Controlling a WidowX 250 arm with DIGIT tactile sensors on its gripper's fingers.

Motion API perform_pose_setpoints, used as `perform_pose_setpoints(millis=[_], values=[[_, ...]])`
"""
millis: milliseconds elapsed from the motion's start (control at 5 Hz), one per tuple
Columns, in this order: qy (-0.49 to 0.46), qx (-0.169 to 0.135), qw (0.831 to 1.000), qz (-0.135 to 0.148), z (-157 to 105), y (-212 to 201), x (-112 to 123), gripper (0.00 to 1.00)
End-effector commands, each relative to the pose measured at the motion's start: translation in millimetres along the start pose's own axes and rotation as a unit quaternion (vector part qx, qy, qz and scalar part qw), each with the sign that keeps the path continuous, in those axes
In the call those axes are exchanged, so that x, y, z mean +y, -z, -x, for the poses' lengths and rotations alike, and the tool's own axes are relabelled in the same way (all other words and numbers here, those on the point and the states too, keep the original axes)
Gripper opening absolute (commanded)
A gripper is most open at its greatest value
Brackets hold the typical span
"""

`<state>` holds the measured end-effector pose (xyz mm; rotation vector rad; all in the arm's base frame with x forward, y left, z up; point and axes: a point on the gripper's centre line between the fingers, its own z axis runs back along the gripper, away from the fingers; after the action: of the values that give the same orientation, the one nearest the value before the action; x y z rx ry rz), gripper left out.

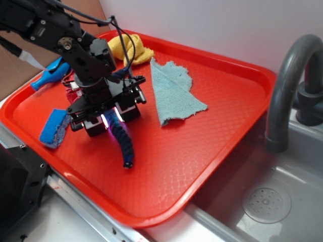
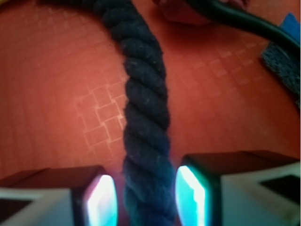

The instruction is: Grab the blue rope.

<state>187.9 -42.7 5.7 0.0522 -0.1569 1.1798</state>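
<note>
Red tray beside sink | gripper down low, jaws apart, not yet clamped | blue rope dead centre btwn pads, long axis straight ahead | just squeeze, I reckon

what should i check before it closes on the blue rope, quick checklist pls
1. blue rope runs between the two fingers: ok.
2. Gripper is down at the red tray: ok.
3. Pads touching the rope on both sides: cannot tell; slight gaps seem to show in the wrist view.
4. Blue sponge clear of the fingers: ok, it lies off to the side.
5. Black cable clear of the fingers: ok.
6. Rope's free end lies loose on the tray, nothing on it: ok.
</note>
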Motion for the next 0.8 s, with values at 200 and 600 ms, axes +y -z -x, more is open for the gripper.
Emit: perform_pose_setpoints(millis=[200,600], values=[[0.014,-0.002,0.999,0.045,-46.9,-56.6,0.6,0.00],[0.230,0.056,0.968,0.085,-61.9,-149.8,-21.5,0.00]])
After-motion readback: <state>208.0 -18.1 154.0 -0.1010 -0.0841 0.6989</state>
